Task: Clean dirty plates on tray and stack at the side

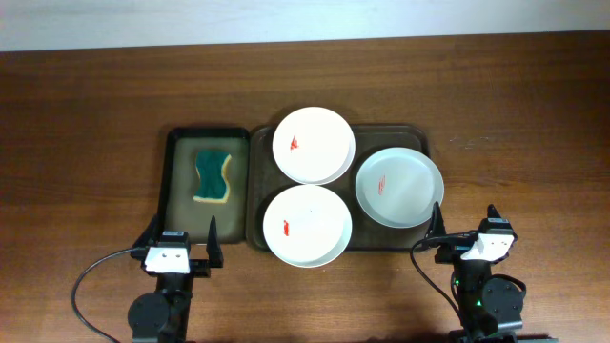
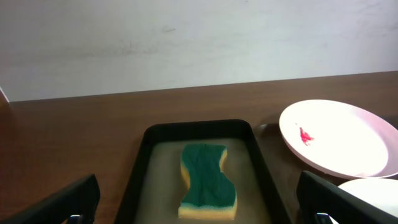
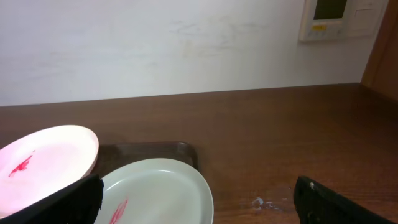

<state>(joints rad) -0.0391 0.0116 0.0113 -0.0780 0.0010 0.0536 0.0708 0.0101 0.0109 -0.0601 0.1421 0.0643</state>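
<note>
Brown wood of the tabletop (image 1: 86,114) lies under everything I can see. On it I count two trays, side by side and touching. The large tray (image 1: 258,186) is the dark brown one. The smaller tray (image 1: 172,181) is to its left and holds one sponge (image 1: 213,174), green on top and yellow beneath, lying flat.

I count three white plates showing their faces, all on the large tray. The far plate (image 1: 319,152) overhangs the far rim, and a second edge seems to show under it, though I cannot tell whether that is another plate. The near plate (image 1: 315,233) overhangs the rim closest to me. The right-hand plate (image 1: 405,195) overhangs the tray's right rim. Each of the three carries one small red smear near its centre; the smear on the right-hand plate is faint.

My left fingers (image 1: 213,238) are spread apart and grasp nothing, above the smaller tray's near edge. My right fingers (image 1: 437,225) are also spread and empty, near the right-hand plate but not touching it.
</note>
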